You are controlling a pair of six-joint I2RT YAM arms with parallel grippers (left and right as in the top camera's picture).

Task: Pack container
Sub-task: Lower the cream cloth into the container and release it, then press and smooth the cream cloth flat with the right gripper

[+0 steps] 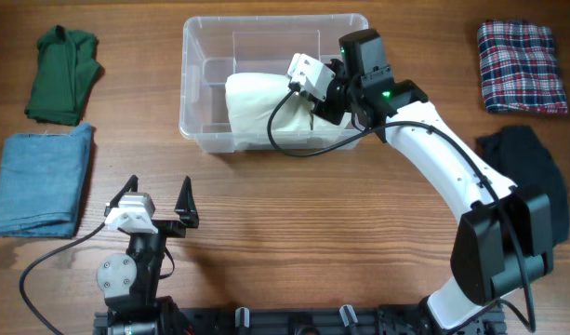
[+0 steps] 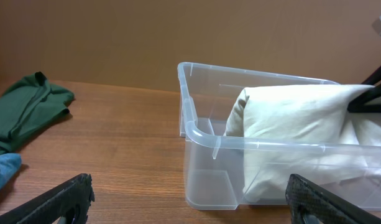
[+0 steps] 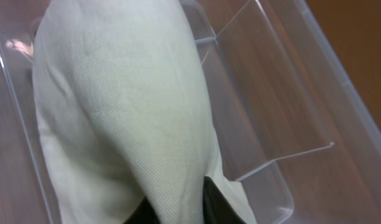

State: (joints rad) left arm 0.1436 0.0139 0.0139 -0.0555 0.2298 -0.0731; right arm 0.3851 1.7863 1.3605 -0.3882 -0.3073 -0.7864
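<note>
Right hand [image 3: 176, 211] pinches one cream garment [image 1: 261, 107] in the one container [image 1: 196, 56]; left hand [image 1: 157, 189] gapes empty; four garments [image 1: 63, 74] lie outside.

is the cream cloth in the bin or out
In: the cream cloth lies within the container walls, its top bulging above the rim in the left wrist view.

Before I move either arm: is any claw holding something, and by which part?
Left claw is open, holding nothing. Right claw sits on the edge of the cream cloth inside the container; whether it grips cannot be told.
</note>
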